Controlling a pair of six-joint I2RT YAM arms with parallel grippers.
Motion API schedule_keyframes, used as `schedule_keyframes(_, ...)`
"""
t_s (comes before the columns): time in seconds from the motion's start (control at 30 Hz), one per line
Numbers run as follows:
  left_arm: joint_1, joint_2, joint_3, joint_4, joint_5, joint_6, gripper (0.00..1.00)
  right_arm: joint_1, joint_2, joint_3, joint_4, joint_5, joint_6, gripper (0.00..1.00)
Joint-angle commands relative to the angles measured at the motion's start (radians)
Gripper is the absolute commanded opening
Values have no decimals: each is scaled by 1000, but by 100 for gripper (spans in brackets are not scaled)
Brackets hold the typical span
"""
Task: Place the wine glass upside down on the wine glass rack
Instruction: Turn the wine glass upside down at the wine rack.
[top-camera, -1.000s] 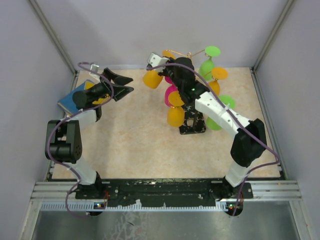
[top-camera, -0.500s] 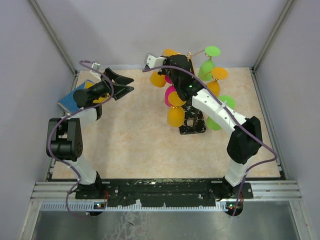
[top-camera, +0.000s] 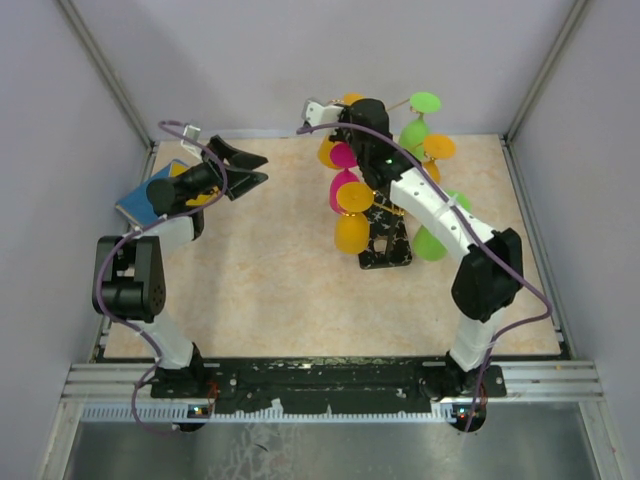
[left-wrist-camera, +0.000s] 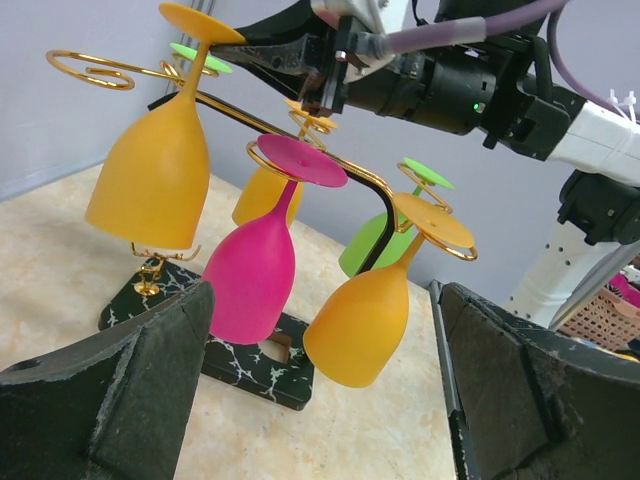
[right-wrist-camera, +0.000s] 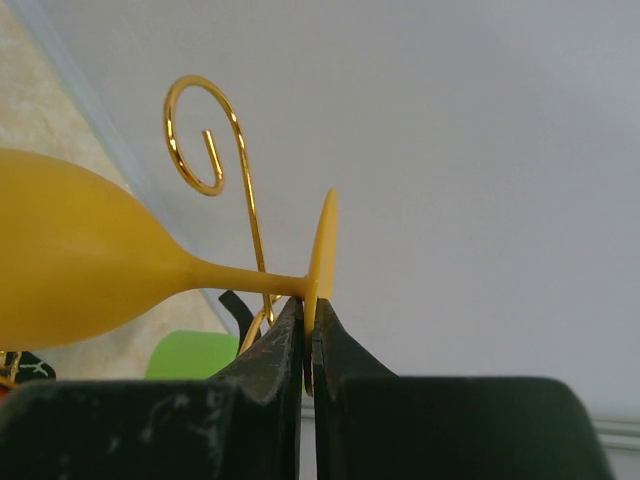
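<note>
The beige, marble-patterned table (top-camera: 270, 285) carries the wine glass rack (top-camera: 388, 256), which stands on its black, white-veined base right of the middle, toward the back. A flat blue thing (top-camera: 132, 207), partly hidden, lies at the table's left edge.

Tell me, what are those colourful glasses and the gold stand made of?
Orange glass and its neighbours: probably plastic; opaque solid colour, soft matte sheen, not see-through. Stand: thin wire, likely metal, with a polished gold finish and bright reflections. Base: black with white veins; marble or an imitation, I cannot tell.
</note>
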Motion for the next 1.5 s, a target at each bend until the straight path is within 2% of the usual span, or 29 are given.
schedule_keyframes(0.0, 5, 13, 34, 251, 4, -18, 100, -21, 25, 84, -2, 9, -19, 0)
schedule_keyframes(0.57, 4, 58, 86, 251, -1, -26, 100, -58, 152, 203, 46, -27, -101, 0)
schedule_keyframes(0.9, 5, 62, 86, 251, -9, -31, 100, -71, 196, 213, 131, -74, -164, 0)
schedule_keyframes(1.47, 4, 39, 66, 252, -21, -44, 100, -72, 229, 231, 206, -158, -144, 0)
